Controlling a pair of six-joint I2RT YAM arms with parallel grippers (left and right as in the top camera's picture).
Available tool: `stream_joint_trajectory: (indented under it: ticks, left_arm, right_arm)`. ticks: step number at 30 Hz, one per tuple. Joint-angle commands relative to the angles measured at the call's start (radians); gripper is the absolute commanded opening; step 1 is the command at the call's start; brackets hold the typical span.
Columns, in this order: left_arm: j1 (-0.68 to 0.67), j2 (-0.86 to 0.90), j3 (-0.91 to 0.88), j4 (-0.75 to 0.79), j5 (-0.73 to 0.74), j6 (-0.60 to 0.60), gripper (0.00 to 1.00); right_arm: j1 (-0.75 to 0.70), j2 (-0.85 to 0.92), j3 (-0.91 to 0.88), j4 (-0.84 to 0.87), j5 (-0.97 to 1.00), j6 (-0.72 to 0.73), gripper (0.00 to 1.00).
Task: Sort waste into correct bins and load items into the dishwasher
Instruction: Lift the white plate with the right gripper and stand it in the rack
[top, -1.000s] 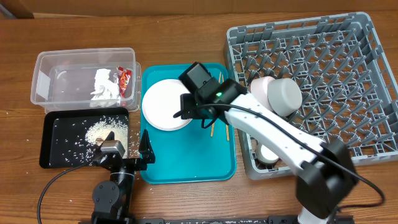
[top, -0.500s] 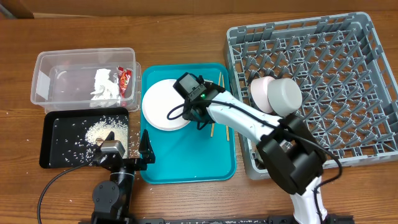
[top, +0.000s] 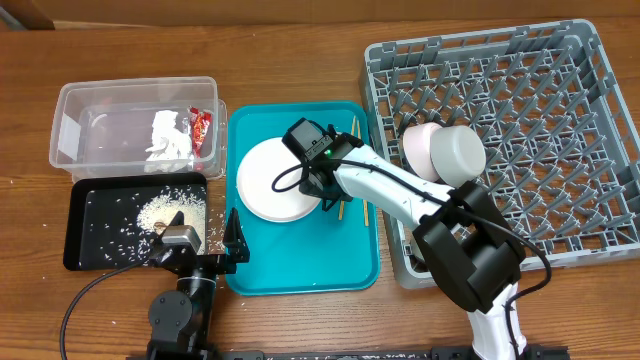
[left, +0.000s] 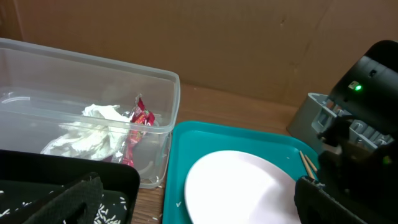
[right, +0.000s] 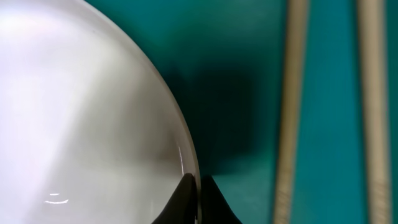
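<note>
Wooden table (top: 300, 50), brown cardboard backdrop (left: 249, 43)

Right arm reaching to mid-frame with a closed grip; left arm low, jaws spread.

In the overhead view the right arm (top: 400, 195) rises from the lower right edge. Its white link slants up-left to a black wrist at centre, where the right gripper (top: 321, 190) points down, fingertips pinched on the rim of the white plate (top: 265, 180). The left arm (top: 180, 305) sits folded at lower left. The left gripper (top: 198, 250) is wide apart, its fingers (left: 336, 202) in its wrist view's bottom corners.
</note>
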Motion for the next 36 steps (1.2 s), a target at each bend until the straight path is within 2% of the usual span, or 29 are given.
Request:
stream_joint_trajectory:
  ticks: [1,9,17,21,26,36]
  left_arm:
    - [0.006,-0.01,-0.005,0.004,-0.005,-0.01,1.0]
    - [0.006,-0.01,-0.005,0.004,-0.005,-0.01,1.0]
    - [0.006,-0.01,-0.005,0.004,-0.005,-0.01,1.0]
    - [0.006,-0.01,-0.005,0.004,-0.005,-0.01,1.0]
    - [0.006,-0.01,-0.005,0.004,-0.005,-0.01,1.0]
    - [0.006,-0.01,-0.005,0.004,-0.005,-0.01,1.0]
  right_arm:
    - [-0.005,-0.122,0.05,-0.047,0.158,-0.054,0.04]
    - [-0.006,-0.412,0.103,-0.13,0.706,-0.235,0.04]
    - [-0.072,-0.426,0.102,-0.084,1.127,-0.499,0.04]
    - [-0.176,-0.382,0.102,0.041,1.122,-0.689,0.04]
    - [-0.274,-0.317,0.102,0.13,1.11,-0.811,0.04]
    - [-0.288,-0.234,0.101,0.168,1.102,-0.837,0.04]
